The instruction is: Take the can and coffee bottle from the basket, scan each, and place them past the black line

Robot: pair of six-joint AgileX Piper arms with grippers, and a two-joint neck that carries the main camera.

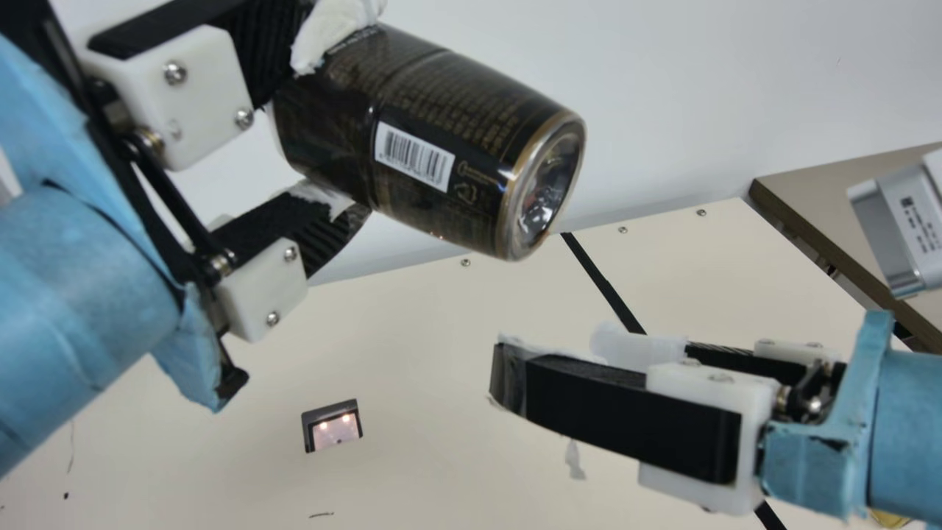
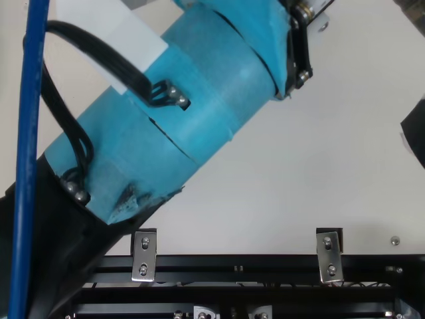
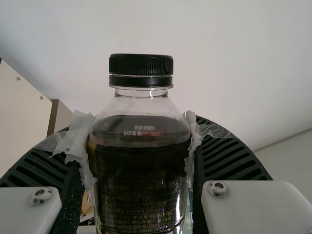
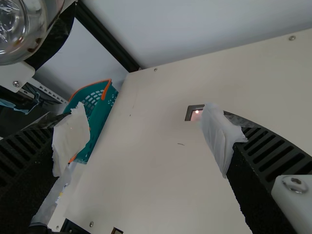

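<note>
We clamp the coffee bottle (image 1: pixel 434 140) in our left jaws, our right jaws apart; likely weighty and slick, it wants a firm mid-body hold.

A gap opens in the main view between the bottle (image 1: pixel 427 140), which juts from the left gripper (image 1: pixel 324 129), and the right gripper (image 1: pixel 556 361); there is room between the right gripper's parted fingers too; the left arm (image 2: pixel 192 100) blocks a slanting strip of the table (image 2: pixel 265 193) in the top view; the basket (image 4: pixel 101 122) stands in the way at one table edge.
</note>
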